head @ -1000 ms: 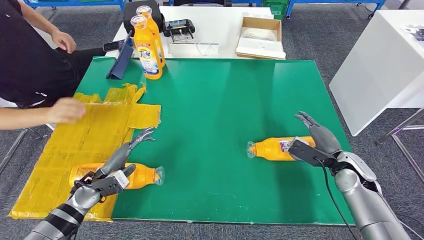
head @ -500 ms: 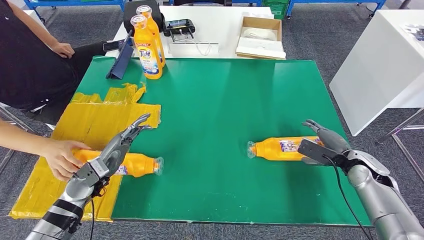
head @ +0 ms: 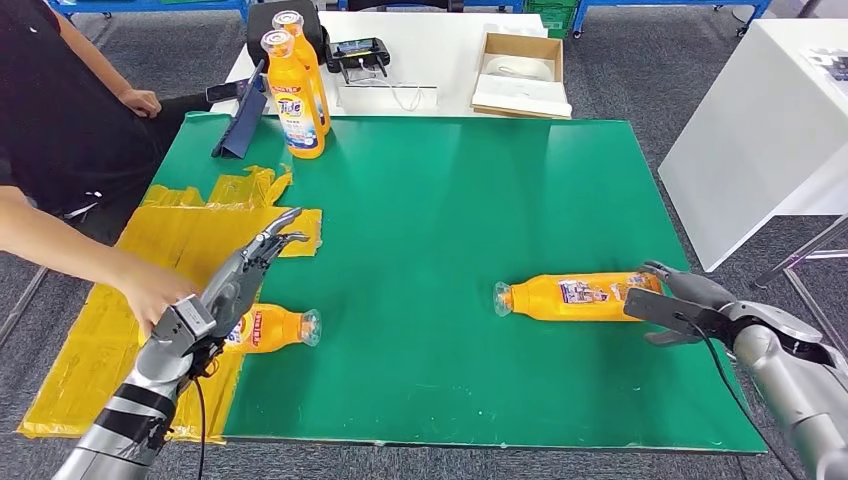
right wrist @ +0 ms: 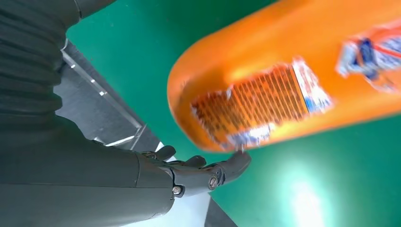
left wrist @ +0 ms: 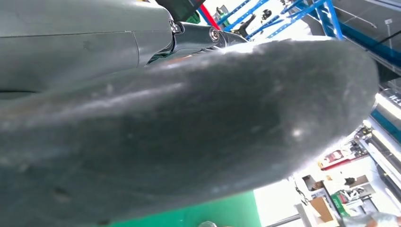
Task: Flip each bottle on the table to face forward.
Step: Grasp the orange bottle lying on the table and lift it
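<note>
Two orange bottles lie on their sides on the green table (head: 450,200). The left bottle (head: 275,327) lies at the edge of a yellow sheet (head: 200,240), cap toward the middle. My left hand (head: 235,285) hovers over its base end, fingers stretched out and holding nothing. A person's hand (head: 150,295) rests at that bottle's base. The right bottle (head: 570,296) lies with its label up, cap pointing left. My right hand (head: 680,300) sits just beyond its base, thumb and fingers apart. In the right wrist view the fingertips (right wrist: 227,168) lie close under the bottle (right wrist: 293,80).
Two more orange bottles (head: 292,100) stand upright at the far left corner, beside a blue stand (head: 240,125). A white table behind holds a cardboard box (head: 520,70) and a controller (head: 357,52). Another white table (head: 760,130) stands to the right. A person sits at the left.
My right hand has moved down and to the right, by the right bottle's base. My left hand has lifted off the left bottle. The person's hand reached in and shifted that bottle.
</note>
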### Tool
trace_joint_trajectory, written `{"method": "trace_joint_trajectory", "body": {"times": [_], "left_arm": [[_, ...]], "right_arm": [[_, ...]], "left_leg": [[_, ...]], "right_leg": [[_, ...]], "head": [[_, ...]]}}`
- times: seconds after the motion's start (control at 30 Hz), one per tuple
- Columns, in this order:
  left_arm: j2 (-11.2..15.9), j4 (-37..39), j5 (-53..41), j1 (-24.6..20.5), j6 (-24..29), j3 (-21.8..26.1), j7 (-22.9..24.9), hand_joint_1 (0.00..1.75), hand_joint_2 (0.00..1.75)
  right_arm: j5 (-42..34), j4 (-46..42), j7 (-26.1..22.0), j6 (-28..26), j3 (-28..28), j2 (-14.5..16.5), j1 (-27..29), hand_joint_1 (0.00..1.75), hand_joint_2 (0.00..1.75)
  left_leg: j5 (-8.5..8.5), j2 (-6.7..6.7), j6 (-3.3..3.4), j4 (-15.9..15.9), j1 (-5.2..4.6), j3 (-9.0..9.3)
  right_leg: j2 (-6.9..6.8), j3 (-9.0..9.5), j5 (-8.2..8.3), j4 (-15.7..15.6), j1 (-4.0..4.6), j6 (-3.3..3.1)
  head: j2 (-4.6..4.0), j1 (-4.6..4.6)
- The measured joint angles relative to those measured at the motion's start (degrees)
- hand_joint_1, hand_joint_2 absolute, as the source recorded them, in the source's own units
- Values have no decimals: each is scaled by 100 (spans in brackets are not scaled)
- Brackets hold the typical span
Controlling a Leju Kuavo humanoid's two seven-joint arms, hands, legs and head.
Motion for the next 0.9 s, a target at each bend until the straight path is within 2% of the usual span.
{"method": "trace_joint_trajectory", "body": {"times": [0.2,0.4,0.9], "left_arm": [[-123,101,-7,-164,-6,-49,0,0,0],[-170,165,-7,-184,3,-92,0,0,0],[-181,202,-40,-176,15,-93,0,0,0]], "right_arm": [[280,590,152,-707,321,484,-177,0,175],[383,878,204,-947,470,855,-307,0,175],[480,1081,149,-1089,625,1114,-420,0,175]], "left_leg": [[1,4,0,0,1,2],[1,3,0,0,1,2],[2,4,2,0,0,2]], "right_leg": [[3,0,0,1,6,0],[3,-1,0,1,6,0],[3,0,0,1,0,0]], "head": [[0,1],[0,1],[0,1]]}}
